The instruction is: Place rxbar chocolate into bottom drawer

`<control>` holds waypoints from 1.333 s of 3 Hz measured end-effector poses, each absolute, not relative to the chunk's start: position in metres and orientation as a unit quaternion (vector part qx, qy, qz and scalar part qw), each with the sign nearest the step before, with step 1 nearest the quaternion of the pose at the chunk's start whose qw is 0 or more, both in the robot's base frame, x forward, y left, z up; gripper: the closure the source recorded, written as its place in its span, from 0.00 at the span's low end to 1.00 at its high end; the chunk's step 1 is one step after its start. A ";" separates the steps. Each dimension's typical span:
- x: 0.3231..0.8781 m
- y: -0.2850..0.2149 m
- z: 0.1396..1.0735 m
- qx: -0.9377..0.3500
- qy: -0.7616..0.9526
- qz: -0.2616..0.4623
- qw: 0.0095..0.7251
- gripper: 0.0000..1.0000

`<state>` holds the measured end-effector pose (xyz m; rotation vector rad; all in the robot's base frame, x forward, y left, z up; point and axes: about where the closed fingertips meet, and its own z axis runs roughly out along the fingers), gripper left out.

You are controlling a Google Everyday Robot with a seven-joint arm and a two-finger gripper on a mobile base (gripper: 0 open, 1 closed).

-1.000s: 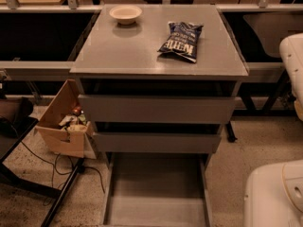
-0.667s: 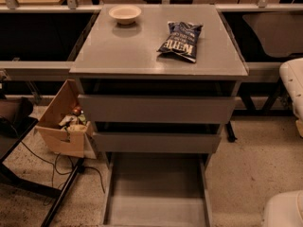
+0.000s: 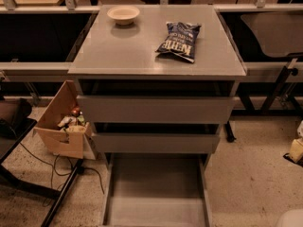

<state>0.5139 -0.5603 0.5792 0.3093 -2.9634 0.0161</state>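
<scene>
The bottom drawer [image 3: 156, 193] is pulled out toward me at the foot of the grey cabinet, and its flat grey floor shows nothing on it. The rxbar chocolate is in my gripper. The gripper is partly in view at the right edge; a white piece of my arm [image 3: 291, 219] shows at the bottom right corner. The two higher drawers [image 3: 155, 109] are pushed in.
A dark blue chip bag [image 3: 179, 41] and a pale bowl [image 3: 123, 14] sit on the cabinet top [image 3: 118, 51]. An open cardboard box [image 3: 64, 124] with small items stands on the floor to the left, with cables and a black stand leg beside it. A pale object [image 3: 297, 149] is in my gripper at the right edge.
The white arm parts at the right edge and lower right have drawn back almost wholly out of view. The cabinet, chip bag and bowl have not moved.
</scene>
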 end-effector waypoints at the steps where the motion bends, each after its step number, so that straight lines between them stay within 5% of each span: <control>1: 0.526 -0.561 0.577 0.109 -0.992 0.018 0.066 1.00; 3: 0.467 -0.568 0.485 0.125 -0.988 -0.007 0.091 1.00; 4: 0.404 -0.530 0.390 0.207 -0.967 -0.120 0.091 1.00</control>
